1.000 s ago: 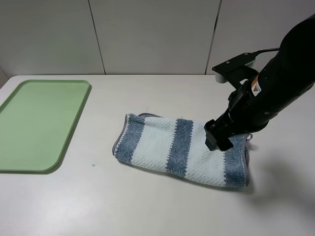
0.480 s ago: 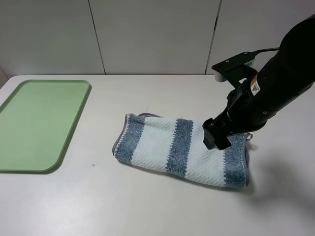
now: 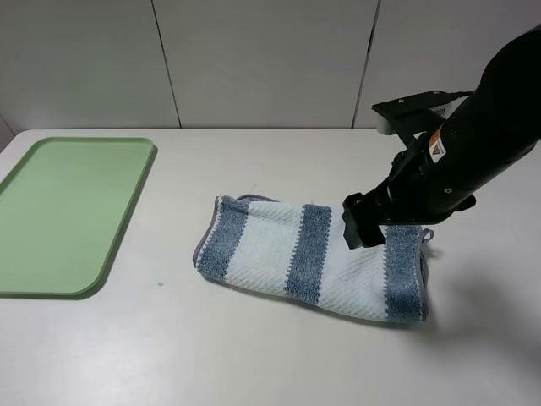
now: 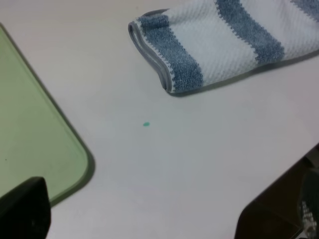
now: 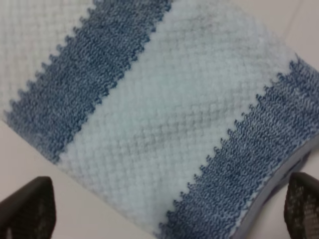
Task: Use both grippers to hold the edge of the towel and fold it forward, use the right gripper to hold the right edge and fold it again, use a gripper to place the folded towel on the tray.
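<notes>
The striped towel point(image 3: 296, 252) lies folded over once on the table, its long side running left to right. My right gripper point(image 3: 363, 230) hovers well above the towel's right part, jaws wide open with nothing between them. In the right wrist view the towel point(image 5: 164, 114) fills the frame, its grey edge point(image 5: 273, 198) by one fingertip point(image 5: 304, 205), and the right gripper point(image 5: 164, 209) straddles it. The left wrist view shows the towel's left end point(image 4: 219, 45) with its grey edge point(image 4: 149, 55), the tray point(image 4: 30, 129) and my open, empty left gripper point(image 4: 149, 219) well back from both.
The pale-green tray point(image 3: 68, 211) lies flat at the table's left side, holding nothing. A tiny green speck point(image 3: 159, 285) marks the tabletop between tray and towel. A white panelled wall runs behind the table. The left arm is outside the exterior high view.
My right gripper has shifted a little to the left over the towel, with its wrist turned a bit. The towel has not moved.
</notes>
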Controlling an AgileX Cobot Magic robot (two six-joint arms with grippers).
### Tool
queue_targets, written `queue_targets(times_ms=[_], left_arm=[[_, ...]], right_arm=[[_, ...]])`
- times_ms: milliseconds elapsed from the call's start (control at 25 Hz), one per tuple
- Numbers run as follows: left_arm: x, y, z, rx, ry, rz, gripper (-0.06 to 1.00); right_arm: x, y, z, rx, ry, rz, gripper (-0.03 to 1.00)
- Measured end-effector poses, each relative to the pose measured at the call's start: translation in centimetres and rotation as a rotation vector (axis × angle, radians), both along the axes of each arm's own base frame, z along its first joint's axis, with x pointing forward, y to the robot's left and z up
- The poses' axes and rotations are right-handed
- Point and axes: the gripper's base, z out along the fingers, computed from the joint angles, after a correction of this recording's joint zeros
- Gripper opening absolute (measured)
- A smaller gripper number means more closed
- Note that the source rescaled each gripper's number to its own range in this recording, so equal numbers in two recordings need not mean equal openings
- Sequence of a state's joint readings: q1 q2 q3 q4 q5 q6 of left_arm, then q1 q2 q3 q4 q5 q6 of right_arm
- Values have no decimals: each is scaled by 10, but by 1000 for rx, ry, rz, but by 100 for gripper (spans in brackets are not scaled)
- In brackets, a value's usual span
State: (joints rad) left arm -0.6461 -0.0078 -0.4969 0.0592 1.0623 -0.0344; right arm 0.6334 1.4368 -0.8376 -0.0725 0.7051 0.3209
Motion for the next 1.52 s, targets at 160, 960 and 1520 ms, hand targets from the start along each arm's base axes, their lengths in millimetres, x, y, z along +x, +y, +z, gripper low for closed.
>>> queue_targets(times_ms=[160, 960, 1520], left_arm=[[-1, -1, 0, 0, 0, 83, 100], [-5, -5, 0, 0, -1, 607, 100], [-5, -5, 0, 0, -2, 616, 100]], right_arm=[[2, 0, 1, 34, -9, -98, 100], [20, -24, 3, -4, -89, -303, 100], [30, -13, -43, -80, 54, -269, 100]])
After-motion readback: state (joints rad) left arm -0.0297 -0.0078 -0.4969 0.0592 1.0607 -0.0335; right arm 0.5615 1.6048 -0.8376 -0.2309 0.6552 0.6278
